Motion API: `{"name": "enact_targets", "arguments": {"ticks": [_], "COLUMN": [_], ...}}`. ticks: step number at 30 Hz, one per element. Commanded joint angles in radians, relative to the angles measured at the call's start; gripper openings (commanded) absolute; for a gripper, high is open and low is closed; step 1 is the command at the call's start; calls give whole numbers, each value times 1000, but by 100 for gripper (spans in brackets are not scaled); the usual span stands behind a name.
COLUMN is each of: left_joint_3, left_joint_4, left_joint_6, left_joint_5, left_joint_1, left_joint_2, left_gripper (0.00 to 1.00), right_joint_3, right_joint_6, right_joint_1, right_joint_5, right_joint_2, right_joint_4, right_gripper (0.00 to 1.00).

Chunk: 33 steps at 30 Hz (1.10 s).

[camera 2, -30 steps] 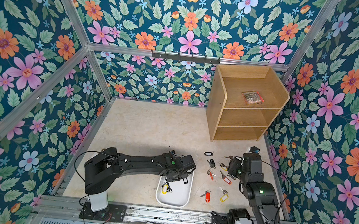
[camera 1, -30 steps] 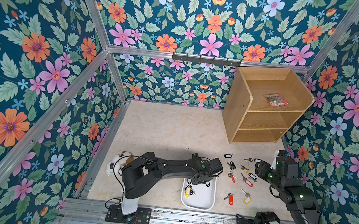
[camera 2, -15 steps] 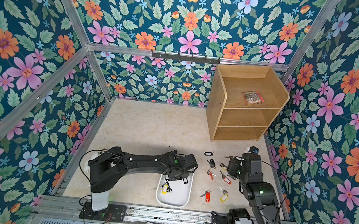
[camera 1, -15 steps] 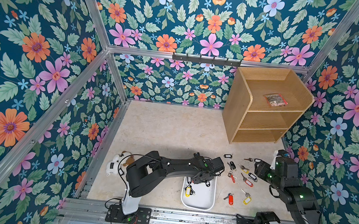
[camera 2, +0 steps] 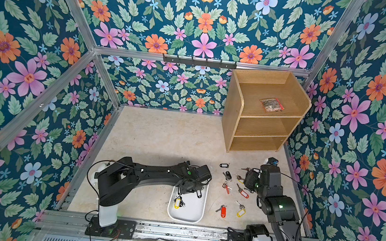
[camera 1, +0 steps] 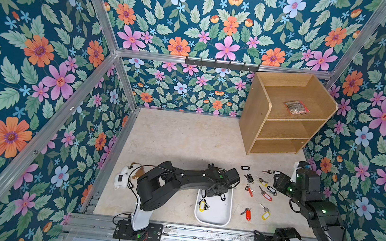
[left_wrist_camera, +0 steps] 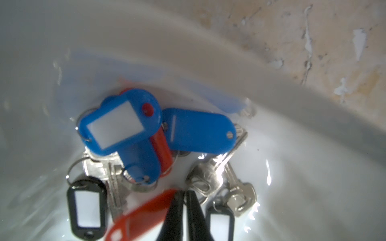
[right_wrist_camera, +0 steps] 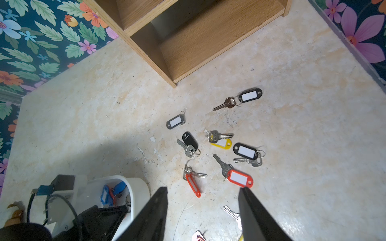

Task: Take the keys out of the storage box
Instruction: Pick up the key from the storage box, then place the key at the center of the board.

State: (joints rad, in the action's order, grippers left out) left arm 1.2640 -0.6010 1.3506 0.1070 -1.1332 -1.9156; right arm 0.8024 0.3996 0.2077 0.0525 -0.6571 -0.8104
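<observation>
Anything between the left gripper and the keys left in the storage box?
Nothing visible. The left gripper sits inside the storage box, tips shut beside a red tag, keys directly ahead. On the way out, only its low wall.

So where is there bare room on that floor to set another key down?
The wide bare stretch between the back wall, the wooden shelf and the left arm. It is crowded between the white tray and the right arm, where loose keys lie scattered.

Dark teal floral wallpaper [camera 1: 197,27] covers every wall, edged by aluminium rails [camera 1: 145,55]. A wooden shelf unit [camera 1: 257,113] stands right of centre on the mottled beige counter [camera 1: 180,137].
</observation>
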Motion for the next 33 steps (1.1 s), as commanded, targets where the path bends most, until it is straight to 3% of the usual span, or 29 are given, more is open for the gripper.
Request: {"name": "enact_targets", "arguments": {"ticks": [1, 8, 20, 24, 29, 33], "left_joint_3": [-3, 9, 146, 70, -138, -260], "left_joint_4": [-23, -47, -290, -311, -254, -203], "left_joint_6": [-26, -61, -143, -171, -250, -341], "left_joint_5": [11, 48, 214, 216, 152, 111], "left_joint_1": [1, 0, 11, 97, 291, 436], "left_joint_2": [1, 48, 232, 350, 499, 535], "left_gripper": [3, 0, 0, 0, 0, 0], "right_joint_3": [-2, -3, -5, -4, -6, -6], "right_joint_6": [1, 1, 3, 3, 3, 5], "right_joint_1": [2, 2, 2, 2, 3, 3], "right_joint_5": [7, 7, 10, 13, 14, 16], "right_joint_2": [-2, -6, -16, -18, -22, -21], "right_joint_4": [21, 22, 22, 23, 23, 22], "right_gripper": [59, 59, 59, 59, 59, 59]}}
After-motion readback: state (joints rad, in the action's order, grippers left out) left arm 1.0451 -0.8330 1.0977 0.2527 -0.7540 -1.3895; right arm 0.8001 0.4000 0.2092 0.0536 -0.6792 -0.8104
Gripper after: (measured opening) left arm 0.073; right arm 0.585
